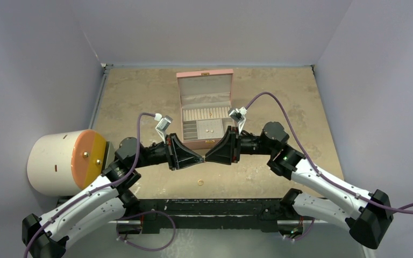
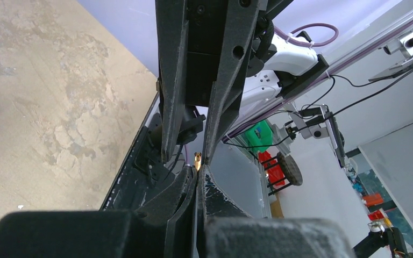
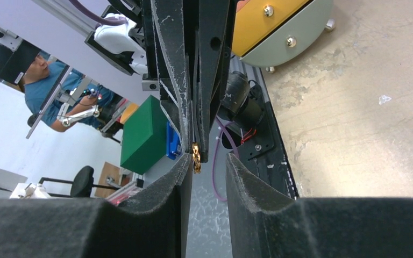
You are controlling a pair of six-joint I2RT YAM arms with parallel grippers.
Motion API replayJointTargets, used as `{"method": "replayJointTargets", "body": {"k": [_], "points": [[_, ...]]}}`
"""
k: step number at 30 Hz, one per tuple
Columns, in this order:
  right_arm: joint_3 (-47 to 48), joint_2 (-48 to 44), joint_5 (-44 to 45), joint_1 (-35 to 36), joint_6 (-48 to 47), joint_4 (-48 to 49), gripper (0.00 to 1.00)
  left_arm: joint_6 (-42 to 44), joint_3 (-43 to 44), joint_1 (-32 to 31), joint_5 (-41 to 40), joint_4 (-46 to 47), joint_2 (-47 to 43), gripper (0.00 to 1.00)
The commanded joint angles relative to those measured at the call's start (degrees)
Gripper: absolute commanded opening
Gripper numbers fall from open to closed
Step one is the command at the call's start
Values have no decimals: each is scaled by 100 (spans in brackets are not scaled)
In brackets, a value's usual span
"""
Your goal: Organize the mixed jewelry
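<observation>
drum (image 1: 59, 161): at the left edge of the worktop (image 1: 140, 97), toward the near corner, you have a pale drum lying on its side, its orange end face turned to the arms.
left claw (image 2: 198, 170): pinched fully closed on a small gold piece at the very tips. It points right, above the middle of the worktop, not far from the near edge.
small gold piece (image 3: 196, 156): you see it standing out from between the left tips, off the worktop. It sits in the gap of the other claw, close against one finger; you cannot tell whether it touches.
gold ring (image 1: 199, 183): lies flat and alone at the middle of the near edge, just nearer to you than the two claws' meeting tips.
pink box (image 1: 204, 86): open, lid upright, at the middle toward the far edge; tiny pieces (image 1: 208, 130) sit in its front compartments.
right claw (image 3: 207, 161): fingers partway apart, one on each side of the left tips.
</observation>
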Motion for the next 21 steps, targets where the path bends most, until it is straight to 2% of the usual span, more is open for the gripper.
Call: {"method": "replayJointTargets", "body": {"k": [1, 7, 11, 17, 21], "points": [[-19, -116, -102, -16, -65, 256, 29, -50, 112, -11, 71, 400, 10, 0], [-50, -168, -128, -19, -44, 371, 16, -46, 123, -7, 81, 401, 55, 0], [-83, -147, -204, -16, -4, 615, 0, -32, 113, -7, 77, 421, 69, 0], [-77, -167, -172, -19, -35, 614, 0, 9, 132, -6, -26, 312, 57, 1], [-10, -254, 10, -19, -180, 334, 0, 173, 260, -9, -298, -44, -134, 34]]}}
